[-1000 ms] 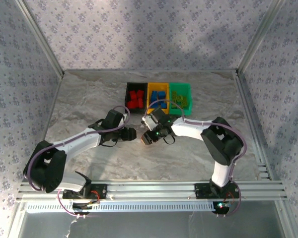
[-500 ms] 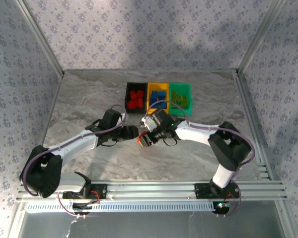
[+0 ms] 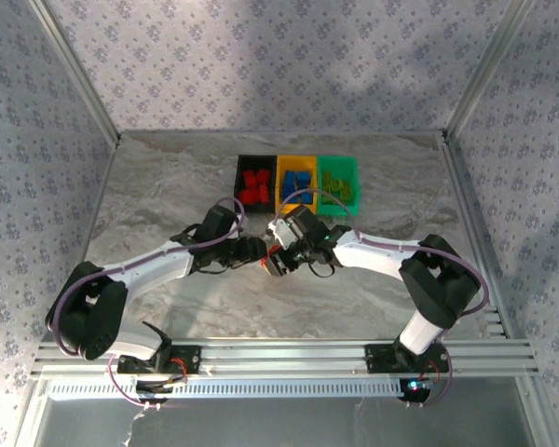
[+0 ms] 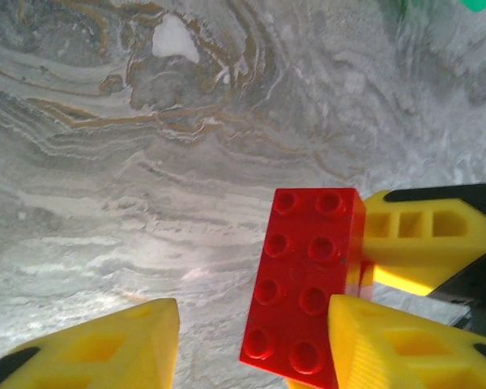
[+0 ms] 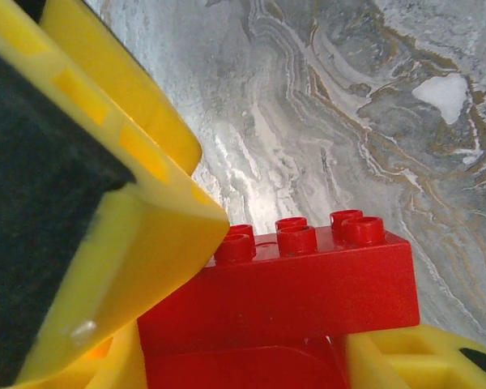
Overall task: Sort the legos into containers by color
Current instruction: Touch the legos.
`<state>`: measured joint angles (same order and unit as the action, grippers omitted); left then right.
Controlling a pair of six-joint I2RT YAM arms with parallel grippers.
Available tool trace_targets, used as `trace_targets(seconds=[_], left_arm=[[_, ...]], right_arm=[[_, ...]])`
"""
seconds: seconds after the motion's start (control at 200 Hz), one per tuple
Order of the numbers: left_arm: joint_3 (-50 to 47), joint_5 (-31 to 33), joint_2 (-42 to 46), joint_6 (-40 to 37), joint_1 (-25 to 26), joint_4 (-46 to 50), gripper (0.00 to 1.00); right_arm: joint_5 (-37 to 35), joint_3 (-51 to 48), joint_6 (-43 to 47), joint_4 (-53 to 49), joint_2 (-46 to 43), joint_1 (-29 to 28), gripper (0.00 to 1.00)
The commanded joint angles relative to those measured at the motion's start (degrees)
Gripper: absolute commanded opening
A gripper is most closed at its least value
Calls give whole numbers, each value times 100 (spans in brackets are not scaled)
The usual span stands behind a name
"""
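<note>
Handover at mid-surface (image 3: 168, 196): my right tool (image 3: 277, 264) pinches a red brick (image 4: 304, 284), while my left tool (image 3: 255, 251) stands spread around it, one finger (image 4: 389, 348) against its long side and the other apart. The brick's long axis runs along my left fingers. The black bin (image 3: 239, 175), which holds the reds, lies just beyond, on the far side.

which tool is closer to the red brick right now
Right. The right tool is clamped on the brick; the left tool straddles it, one finger beside it, the other apart.
</note>
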<state>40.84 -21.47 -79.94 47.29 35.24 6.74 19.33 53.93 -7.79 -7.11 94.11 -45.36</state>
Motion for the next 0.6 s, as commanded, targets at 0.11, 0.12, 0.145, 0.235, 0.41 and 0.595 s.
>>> trace_targets(seconds=[0.11,0.12,0.145,0.235,0.41,0.595], left_arm=[[-68,-164,69,-166,-211,339,43],[-76,-164,74,-173,-222,344,43],[-95,-164,100,-189,-271,374,43],[-166,-139,204,-267,-437,463,43],[-244,-31,520,-412,-758,696,45],[-394,213,1072,-458,-1104,807,49]], right_arm=[[40,-14,-241,685,-285,220,11],[37,-14,-240,679,-287,225,11],[31,-14,-235,670,-299,233,11],[14,-22,-223,640,-311,247,11],[-11,0,-214,598,-256,232,12],[-369,202,-170,366,-141,177,12]])
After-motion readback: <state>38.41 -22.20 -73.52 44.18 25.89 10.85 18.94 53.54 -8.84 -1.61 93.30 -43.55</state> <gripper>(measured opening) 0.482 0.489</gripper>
